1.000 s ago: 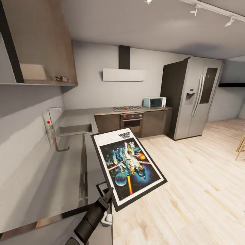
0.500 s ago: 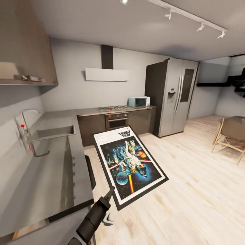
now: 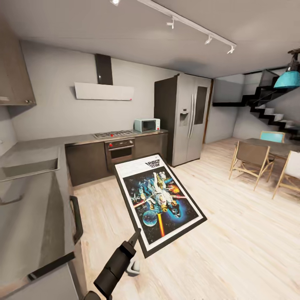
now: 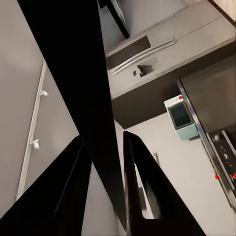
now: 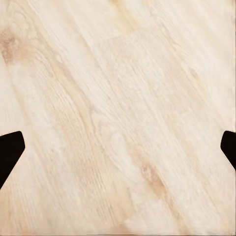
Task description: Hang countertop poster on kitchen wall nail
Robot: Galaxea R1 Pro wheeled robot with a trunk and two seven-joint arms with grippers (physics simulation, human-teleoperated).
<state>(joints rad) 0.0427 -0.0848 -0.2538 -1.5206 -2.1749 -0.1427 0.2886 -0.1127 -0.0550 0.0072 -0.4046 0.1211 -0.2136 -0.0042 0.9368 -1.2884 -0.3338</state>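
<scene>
We found the left gripper (image 3: 136,238) clamped on the near edge of the poster (image 3: 160,201), which it held out flat over the pale wood floor (image 3: 233,233), clear of the kitchen countertop (image 3: 29,216) at our left. The right gripper (image 5: 118,147) stood wide apart above bare floorboards. Farther off we noted the oven (image 3: 121,152), teal microwave (image 3: 146,125) and fridge (image 3: 183,116).

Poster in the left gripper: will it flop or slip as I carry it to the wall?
Likely stiff: the poster juts out flat from the left gripper, unsagging. It may swing or twist, since only its near edge sits between the fingers. Probably light.
</scene>
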